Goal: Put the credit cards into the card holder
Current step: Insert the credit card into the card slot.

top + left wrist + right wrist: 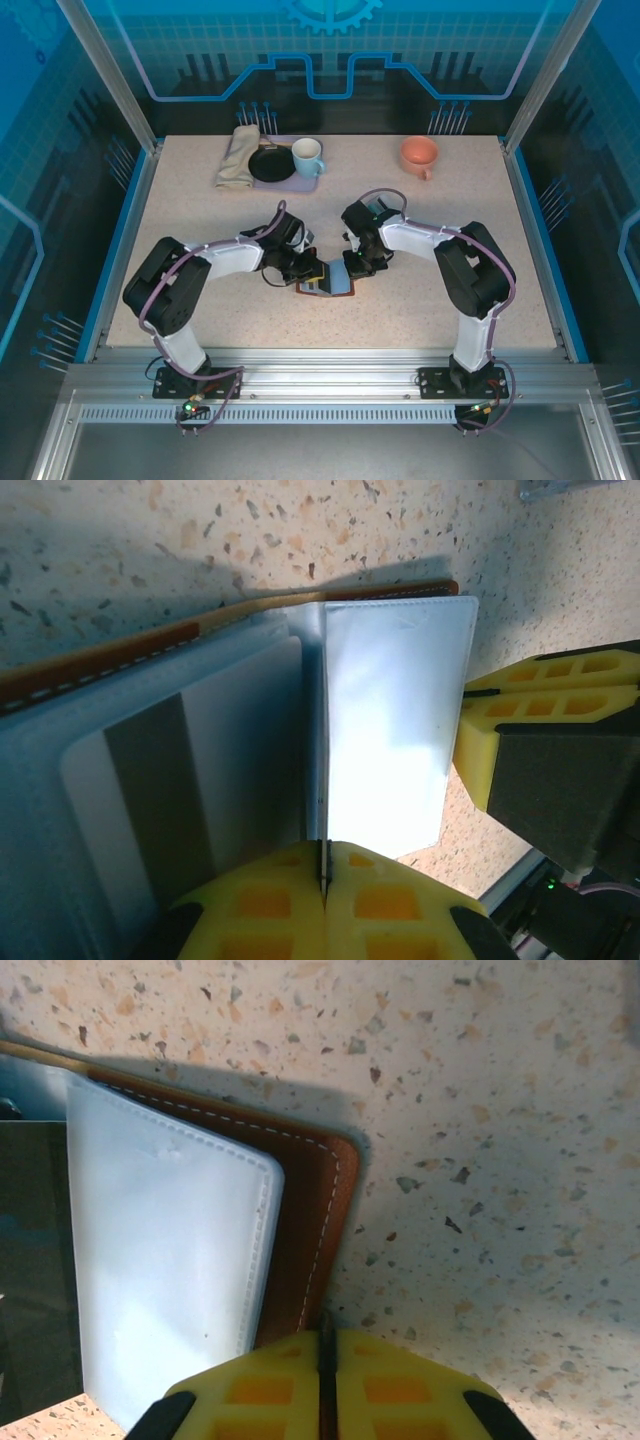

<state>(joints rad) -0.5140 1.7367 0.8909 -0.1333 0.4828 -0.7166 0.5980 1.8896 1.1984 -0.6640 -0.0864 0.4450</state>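
**Top external:** Two arms meet over an open brown card holder [326, 284] lying near the middle of the speckled table [200, 310], a little closer to the near edge. The left gripper [303, 270] reaches its left side and the right gripper [357, 264] its right. Along the far edge sit a folded cloth [238, 157], a black dish [272, 164] and a pale blue mug [307, 157] on a purple mat [303, 184]. An orange cup [420, 155] stands well apart toward the far right corner.

**Left wrist:** The left gripper [323, 868] has its yellow fingers pressed together on a thin inner leaf of the card holder [395, 720], seen edge-on. A white credit card [140, 810] with a grey stripe sits under the clear pocket to the left. The brown stitched cover shows along the top. One yellow finger [540, 695] of the right gripper is just beside the leaf's right edge.

**Right wrist:** The right gripper [326, 1348] is starting to open at the brown leather edge of the card holder [305, 1220], near its rounded corner. A pale pocket leaf lies over the leather to the left.
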